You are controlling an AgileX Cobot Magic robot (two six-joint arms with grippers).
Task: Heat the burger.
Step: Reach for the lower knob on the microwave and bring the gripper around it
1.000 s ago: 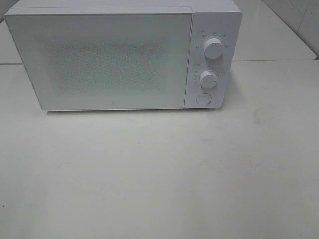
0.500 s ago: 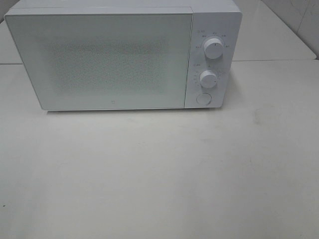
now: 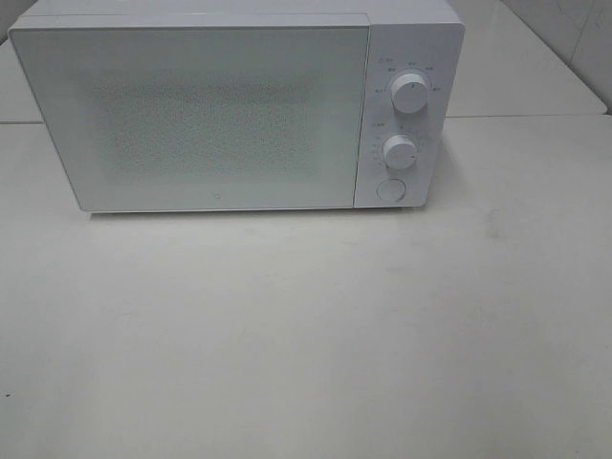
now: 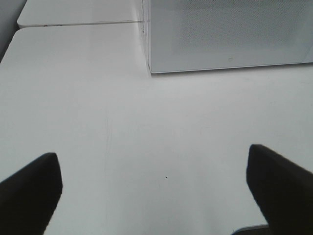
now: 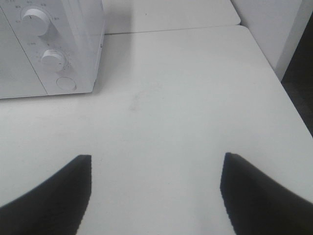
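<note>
The burger is out of view in every frame. A white microwave (image 3: 191,115) stands at the back of the table with its door shut; its corner shows in the left wrist view (image 4: 225,34) and its control side in the right wrist view (image 5: 49,44). My left gripper (image 4: 154,188) hovers open over bare table, nothing between its dark fingers (image 4: 29,191). Over the table right of the microwave, my right gripper (image 5: 156,191) is open and empty too. Neither arm shows in the exterior high view.
The microwave panel carries two round knobs (image 3: 410,93) (image 3: 400,151) and a round button (image 3: 390,189). White table (image 3: 306,325) spreads in front. A seam between tabletops (image 3: 526,117) runs behind. The table's right edge (image 5: 288,103) drops to a dark floor.
</note>
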